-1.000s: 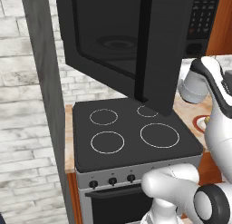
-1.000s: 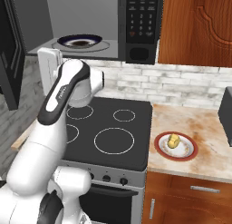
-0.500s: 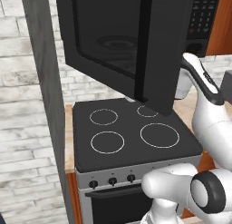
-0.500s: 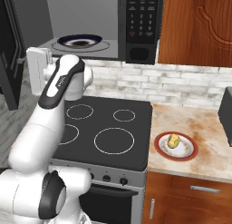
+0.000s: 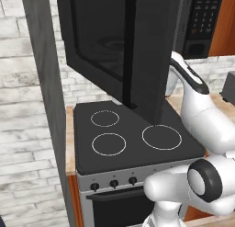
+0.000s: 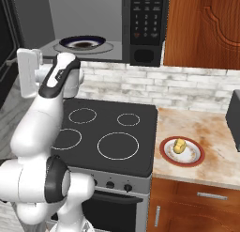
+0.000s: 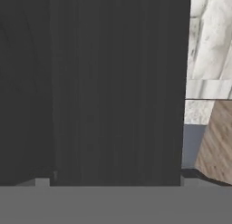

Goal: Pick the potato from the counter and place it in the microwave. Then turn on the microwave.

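We see the potato resting on a white plate with a red rim, which sits on the tabletop just to the right of the black stovetop. Our hand is raised far to the left, beside the open microwave, well apart from the potato and higher than it, with the whole stovetop between them. Its fingers stand spread wide with nothing between them, and in the hand view they face the dark microwave door at close range.
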